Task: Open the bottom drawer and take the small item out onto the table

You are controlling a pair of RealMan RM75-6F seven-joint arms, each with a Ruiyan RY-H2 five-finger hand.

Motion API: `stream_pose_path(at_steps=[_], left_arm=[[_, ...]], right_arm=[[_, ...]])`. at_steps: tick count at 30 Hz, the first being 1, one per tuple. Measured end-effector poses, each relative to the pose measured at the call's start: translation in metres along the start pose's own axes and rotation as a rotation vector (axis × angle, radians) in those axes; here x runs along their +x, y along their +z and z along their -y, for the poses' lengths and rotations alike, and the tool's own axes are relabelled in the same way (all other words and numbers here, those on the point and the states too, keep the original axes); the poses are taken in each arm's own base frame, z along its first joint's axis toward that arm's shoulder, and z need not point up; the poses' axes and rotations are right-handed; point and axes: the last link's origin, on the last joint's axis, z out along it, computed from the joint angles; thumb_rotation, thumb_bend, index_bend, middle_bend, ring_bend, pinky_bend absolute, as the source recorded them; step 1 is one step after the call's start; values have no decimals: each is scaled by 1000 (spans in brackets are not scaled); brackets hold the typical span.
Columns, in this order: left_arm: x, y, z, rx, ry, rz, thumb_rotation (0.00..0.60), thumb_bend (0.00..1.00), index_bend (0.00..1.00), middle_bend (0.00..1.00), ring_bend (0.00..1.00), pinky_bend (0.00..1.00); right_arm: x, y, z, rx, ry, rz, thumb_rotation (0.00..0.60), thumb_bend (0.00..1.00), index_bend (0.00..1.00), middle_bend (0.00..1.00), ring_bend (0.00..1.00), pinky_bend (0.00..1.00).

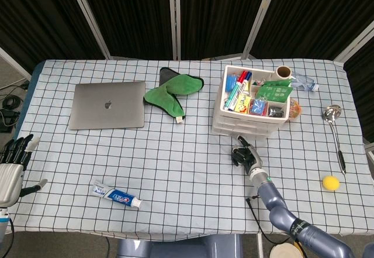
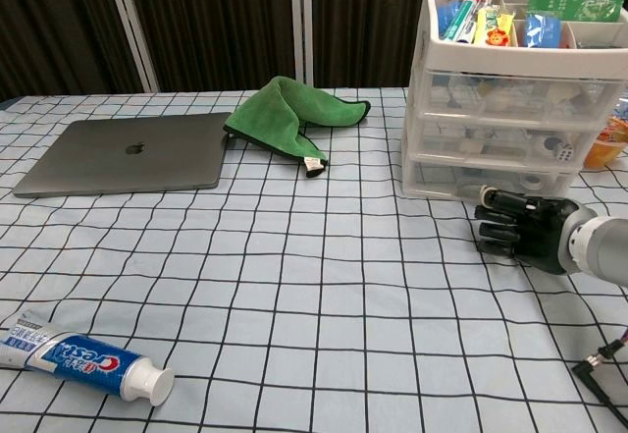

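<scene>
The white three-drawer unit (image 1: 251, 114) stands at the table's right, its top tray full of markers and packets. Its bottom drawer (image 2: 471, 178) is closed, and pale items show dimly through the clear front; I cannot tell them apart. My right hand (image 2: 525, 232) lies on the table just in front of that drawer, fingers curled in, with the uppermost fingertip at the drawer's lower front. In the head view the right hand (image 1: 244, 155) sits just below the unit. My left hand (image 1: 11, 164) hangs off the table's left edge, fingers spread, holding nothing.
A closed laptop (image 1: 108, 105) and a green cloth (image 1: 170, 91) lie at the back left. A toothpaste tube (image 1: 115, 195) lies near the front edge. A spoon (image 1: 334, 129) and yellow ball (image 1: 331, 182) are at the right. A black cable (image 2: 601, 364) trails by my right arm.
</scene>
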Motion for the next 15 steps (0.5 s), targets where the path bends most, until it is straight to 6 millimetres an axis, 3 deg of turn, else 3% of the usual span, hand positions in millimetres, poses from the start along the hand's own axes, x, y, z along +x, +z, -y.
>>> stream_pose_path(at_steps=[15], left_arm=[[-1,0,0,-1,-6,15,600,15,0,0,0,0]], right_arm=[[-15,-4,-7,-33,-35,68,600,668,267,985,981,844]])
